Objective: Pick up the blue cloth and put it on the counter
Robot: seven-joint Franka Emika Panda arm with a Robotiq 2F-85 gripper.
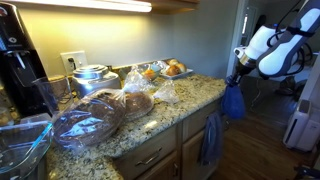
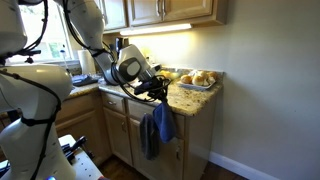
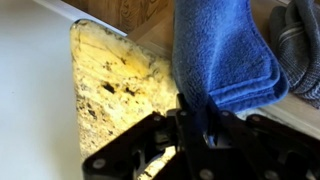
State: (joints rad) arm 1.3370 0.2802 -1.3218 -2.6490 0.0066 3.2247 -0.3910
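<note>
A: Where's the blue cloth (image 2: pixel 163 120)?
B: Hanging from your gripper (image 2: pixel 158 97), jaws pinched on it, just off the counter (image 2: pixel 192 98) edge. Carry step. Nxt: move it over the granite, then let go.

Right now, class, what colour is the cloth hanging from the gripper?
Blue. The cloth shows best in the wrist view.

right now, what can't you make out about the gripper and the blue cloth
gripper fingertips: wrist view, buried in the blue cloth
grey towel: wrist view, cut off by the right edge
in an exterior view the gripper is too small and dark to read its hold
</note>
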